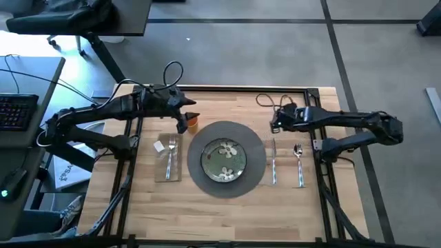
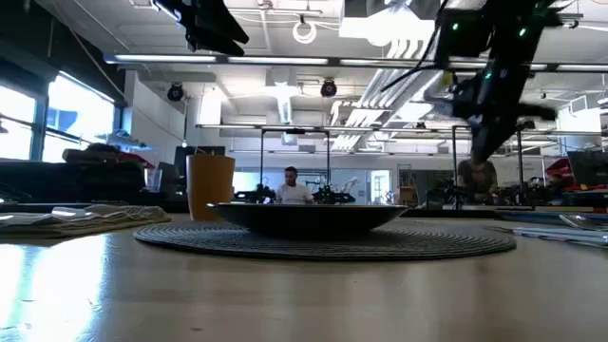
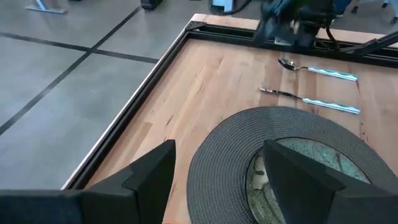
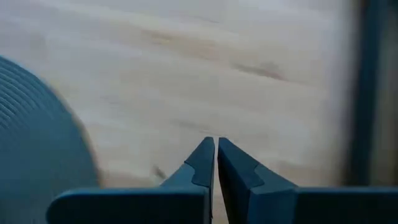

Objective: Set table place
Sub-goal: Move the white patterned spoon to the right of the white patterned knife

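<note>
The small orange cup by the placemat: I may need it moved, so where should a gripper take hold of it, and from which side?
Judging by its pose, grip the small orange cup across its side walls near the rim, coming straight down. It stands upright beside the round dark-grey woven placemat, and the open left gripper is right by it. A level approach risks bumping the green flowered plate.

Left gripper (image 3: 214,180) with jaws spread wide; right gripper (image 4: 216,163) jaws closed.

Bright daylight from windows left of the table (image 1: 227,213), glare on its near surface; right wrist view motion-blurred; background room hazy.
</note>
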You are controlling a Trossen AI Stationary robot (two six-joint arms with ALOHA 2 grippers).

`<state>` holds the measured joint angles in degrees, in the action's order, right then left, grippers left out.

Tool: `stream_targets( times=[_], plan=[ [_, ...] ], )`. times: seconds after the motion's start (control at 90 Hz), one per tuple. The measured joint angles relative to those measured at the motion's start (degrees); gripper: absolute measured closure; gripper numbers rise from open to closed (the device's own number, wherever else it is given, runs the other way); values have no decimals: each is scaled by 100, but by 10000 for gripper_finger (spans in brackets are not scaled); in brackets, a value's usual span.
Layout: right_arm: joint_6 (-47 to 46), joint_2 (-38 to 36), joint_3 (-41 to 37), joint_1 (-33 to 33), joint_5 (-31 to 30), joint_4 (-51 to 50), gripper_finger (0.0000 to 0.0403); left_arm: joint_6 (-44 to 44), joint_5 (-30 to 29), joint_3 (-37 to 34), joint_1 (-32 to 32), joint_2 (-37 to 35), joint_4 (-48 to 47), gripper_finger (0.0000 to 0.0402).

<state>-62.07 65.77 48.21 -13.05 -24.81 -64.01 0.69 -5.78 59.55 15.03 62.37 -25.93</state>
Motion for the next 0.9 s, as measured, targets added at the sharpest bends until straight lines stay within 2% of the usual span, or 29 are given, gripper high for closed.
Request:
stream_targets(
  times=[0.144, 0.267, 0.389, 0.556, 0.644, 0.778, 0.9],
  plan=[
    [-1233, -634, 265, 923, 224, -1305, 403, 2, 0, 0, 0, 0, 2, 179],
    [-2505, -1060, 248, 1898, 416, -1515, 402, 101, -2, 0, 0, 0, 4, 179],
    [-3434, -1094, 18, 2759, 834, -1603, 386, 151, 2, 0, -2, 0, 3, 179],
    [-4498, -942, -545, 3696, 1637, -1459, 309, 151, 2, 0, 0, 0, 4, 179],
    [-4921, -838, -610, 4027, 1668, -1504, 256, 151, 2, 0, 0, 0, 0, 179],
    [-5368, -819, -595, 4095, 1534, -1557, 191, 153, 13, 0, 0, 0, 2, 179],
    [-5301, -712, -595, 4095, 1727, -1482, 162, 151, 15, 0, 0, 0, 5, 179]
  ],
)
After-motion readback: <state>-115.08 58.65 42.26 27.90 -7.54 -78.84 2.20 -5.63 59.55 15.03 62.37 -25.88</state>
